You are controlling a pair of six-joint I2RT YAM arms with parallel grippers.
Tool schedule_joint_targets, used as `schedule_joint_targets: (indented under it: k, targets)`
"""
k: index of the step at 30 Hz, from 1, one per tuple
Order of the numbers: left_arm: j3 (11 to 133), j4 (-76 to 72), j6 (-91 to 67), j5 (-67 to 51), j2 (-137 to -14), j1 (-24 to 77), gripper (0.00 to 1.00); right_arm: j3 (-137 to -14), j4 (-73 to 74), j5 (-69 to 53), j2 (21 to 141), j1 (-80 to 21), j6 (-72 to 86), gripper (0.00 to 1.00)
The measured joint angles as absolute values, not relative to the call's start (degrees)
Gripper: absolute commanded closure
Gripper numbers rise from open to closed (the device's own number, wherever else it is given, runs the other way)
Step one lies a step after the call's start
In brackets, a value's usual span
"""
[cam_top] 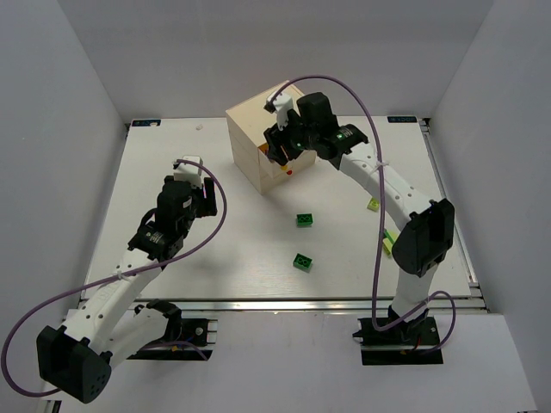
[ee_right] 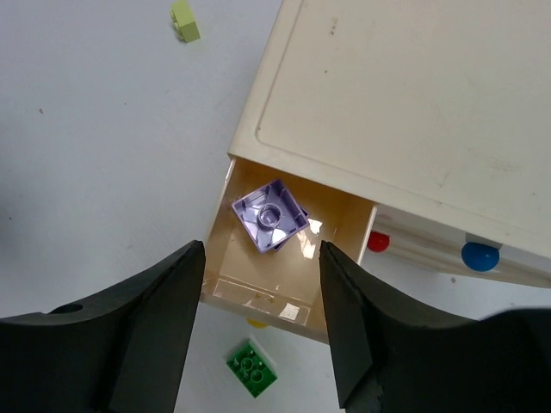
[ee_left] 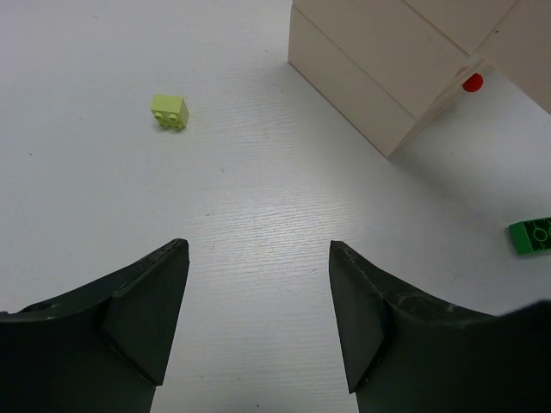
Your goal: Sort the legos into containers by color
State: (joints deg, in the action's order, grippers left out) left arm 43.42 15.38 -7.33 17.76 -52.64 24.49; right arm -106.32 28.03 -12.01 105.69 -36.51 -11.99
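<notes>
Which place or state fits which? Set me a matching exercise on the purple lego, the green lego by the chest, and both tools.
Things:
1. purple lego
2. green lego
3. right tool
4. left tool

Places or states:
A. open, over bare table
B. on the table, just in front of the open drawer
C. open, above the drawer
D. inside the drawer

Pairs: 1-D, 2-B, 3-C, 4-A
</notes>
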Motion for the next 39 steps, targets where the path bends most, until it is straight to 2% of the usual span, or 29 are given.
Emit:
schedule_joint_targets:
  k: [1, 2, 5, 8, 9, 10, 12, 13, 15, 24, 26, 29, 30, 32, 33, 37, 39]
  targets:
    - [43.4, 15.4, -7.3, 17.8, -52.6, 24.5, 0.24, -106.3, 28.0, -12.0, 105.8, -36.5, -12.0, 0.41]
    - [43.4, 15.4, -7.3, 17.8, -52.6, 24.5, 0.24, -106.3, 28.0, -12.0, 105.8, -36.5, -12.0, 0.49]
    - [43.4, 15.4, -7.4, 17.7, -52.6, 24.5, 0.29, -106.3, 27.5, -12.1, 105.5, -36.5, -11.9, 0.62]
    - [43.4, 15.4, -7.3, 17.6, -52.6, 24.5, 0.4, -103.8, 25.0, -12.0, 103.0, -36.2, -11.2, 0.72]
    - [43.4, 15.4, -7.4, 17.5, -52.6, 24.5, 0.47, -102.1, 23.9, -12.0, 101.4, -36.0, -10.9, 0.75]
    - [43.4, 15.3, -7.4, 17.4, -52.6, 24.5, 0.62, -99.9, 22.6, -12.1, 99.2, -35.8, -10.5, 0.78]
    - [43.4, 15.3, -7.5, 17.0, -52.5, 24.5, 0.78, -96.6, 21.1, -12.0, 94.7, -34.9, -9.6, 0.95]
    - [43.4, 15.2, -7.4, 16.8, -52.4, 24.5, 0.92, -95.2, 20.0, -11.9, 92.2, -34.3, -9.1, 1.0]
    - [43.4, 15.0, -7.5, 16.3, -52.2, 24.5, 1.0, -92.7, 17.7, -11.5, 88.1, -32.7, -8.1, 1.0]
    - [43.4, 14.5, -7.5, 11.4, -51.2, 24.6, 1.0, -77.1, 13.8, -13.0, 77.6, -23.5, -6.8, 1.0]
    - [43.4, 14.5, -7.5, 10.2, -51.2, 24.6, 0.96, -75.2, 14.3, -15.2, 77.6, -21.5, -6.8, 1.0]
    - [43.4, 14.5, -7.7, 9.2, -51.1, 24.6, 0.83, -73.3, 15.1, -19.8, 77.6, -19.0, -7.1, 1.0]
    - [43.4, 14.5, -7.7, 9.1, -51.1, 24.6, 0.74, -72.9, 15.3, -21.2, 77.7, -18.6, -7.2, 1.0]
    - [43.4, 14.2, -8.3, 8.8, -51.0, 24.6, 0.66, -72.2, 15.3, -24.4, 78.0, -18.2, -7.7, 1.0]
    - [43.3, 13.8, -8.7, 8.7, -51.0, 24.6, 0.55, -72.2, 15.2, -25.8, 78.6, -18.2, -8.0, 1.0]
    - [44.0, 12.8, -10.8, 7.3, -52.2, 24.5, 0.37, -72.6, 15.1, -29.8, 82.5, -18.6, -8.9, 1.0]
    - [46.4, 12.9, -11.9, 6.5, -54.5, 24.5, 0.32, -73.4, 15.3, -31.1, 85.2, -18.9, -9.0, 1.0]
